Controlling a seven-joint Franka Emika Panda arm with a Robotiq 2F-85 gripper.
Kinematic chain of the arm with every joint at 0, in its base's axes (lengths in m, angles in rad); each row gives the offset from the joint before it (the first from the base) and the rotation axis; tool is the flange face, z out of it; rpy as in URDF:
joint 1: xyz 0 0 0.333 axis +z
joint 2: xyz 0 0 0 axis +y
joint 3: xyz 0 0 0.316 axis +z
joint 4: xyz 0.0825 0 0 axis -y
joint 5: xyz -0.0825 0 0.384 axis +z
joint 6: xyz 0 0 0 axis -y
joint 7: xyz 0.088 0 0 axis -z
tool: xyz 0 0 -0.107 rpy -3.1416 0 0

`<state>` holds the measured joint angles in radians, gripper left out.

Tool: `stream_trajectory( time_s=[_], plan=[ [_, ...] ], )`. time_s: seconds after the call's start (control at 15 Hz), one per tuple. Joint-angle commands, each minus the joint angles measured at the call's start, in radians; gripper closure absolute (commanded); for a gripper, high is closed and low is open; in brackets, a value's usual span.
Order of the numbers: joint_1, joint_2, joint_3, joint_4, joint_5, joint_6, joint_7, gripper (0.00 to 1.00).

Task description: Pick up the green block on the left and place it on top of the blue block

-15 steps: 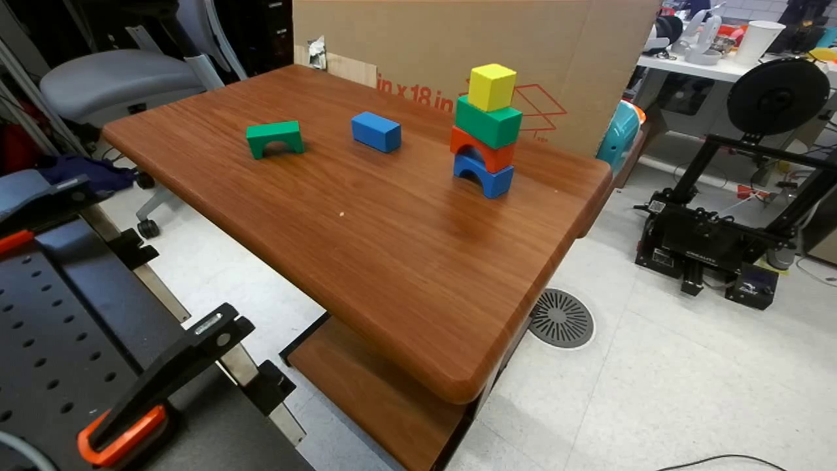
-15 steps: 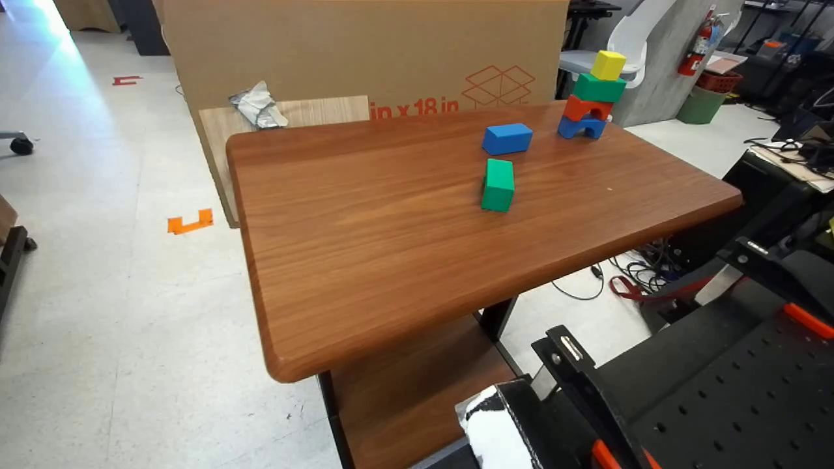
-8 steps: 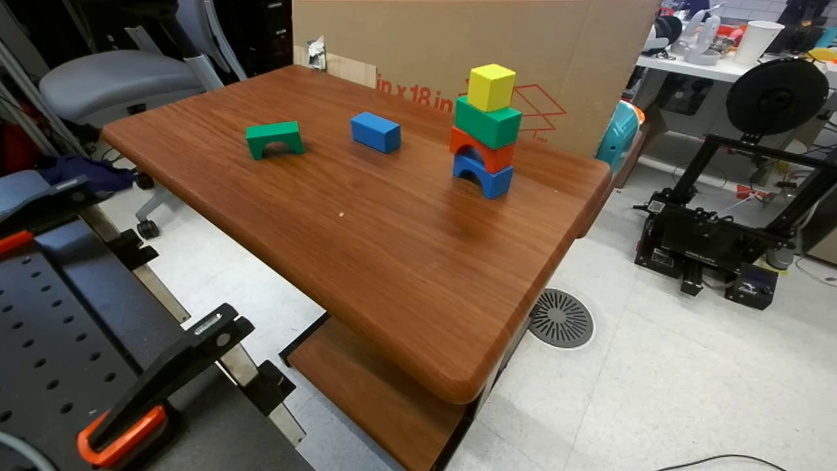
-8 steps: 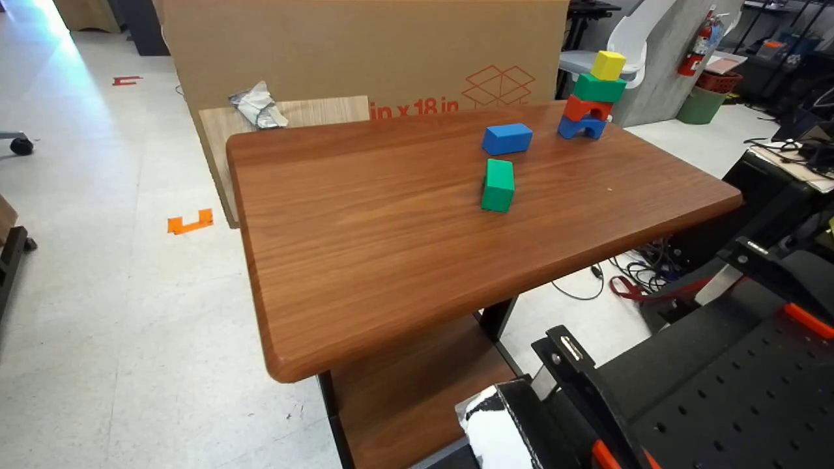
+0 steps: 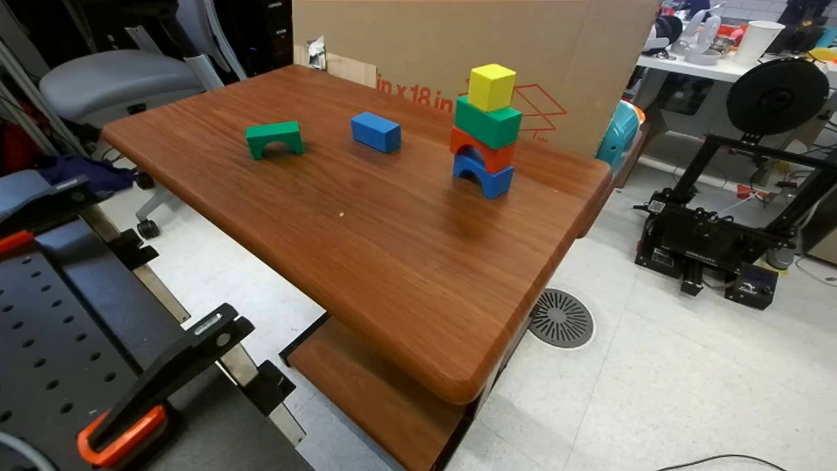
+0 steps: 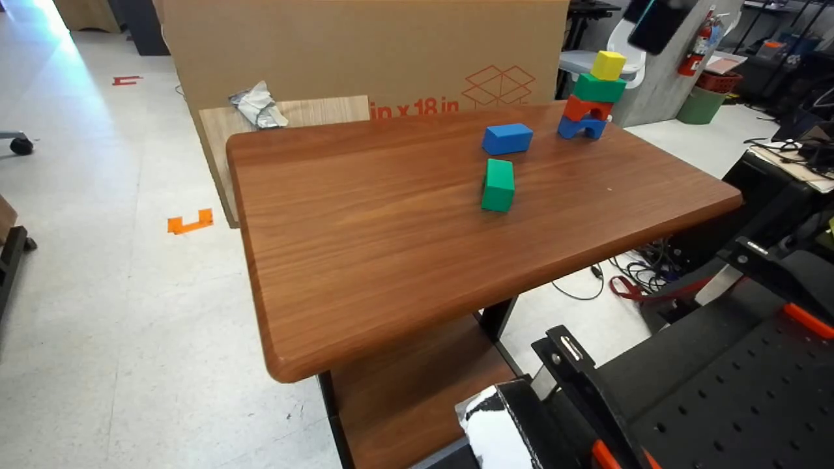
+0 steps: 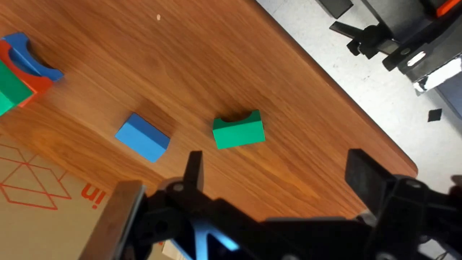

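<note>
The green arch block stands alone on the table, left of the blue block in an exterior view. In an exterior view the green arch lies nearer the camera than the blue block. In the wrist view the green arch is near the middle, with the blue block to its left. My gripper is open with nothing between its fingers, high above the table. A dark blurred part of the arm or gripper shows at the top edge of an exterior view.
A stack stands near the blue block: blue arch, red arch, green block and yellow cube on top. A large cardboard box stands along the table's far edge.
A dark part of the arm or gripper has come into an exterior view at the top edge, above the stack. The blocks have not moved.
</note>
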<state>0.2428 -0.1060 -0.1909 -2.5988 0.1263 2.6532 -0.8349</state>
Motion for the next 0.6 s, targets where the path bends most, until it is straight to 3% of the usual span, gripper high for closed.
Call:
stream_trajectory(
  time_s=[0.0, 0.27, 0.53],
  plan=[
    [-0.049, 0.175, 0.08, 0.108, 0.086, 0.017, -0.123, 0.0],
    [-0.13, 0.298, 0.174, 0.192, 0.036, 0.018, -0.117, 0.0],
    [-0.18, 0.372, 0.213, 0.247, -0.067, 0.027, -0.078, 0.0]
  ],
)
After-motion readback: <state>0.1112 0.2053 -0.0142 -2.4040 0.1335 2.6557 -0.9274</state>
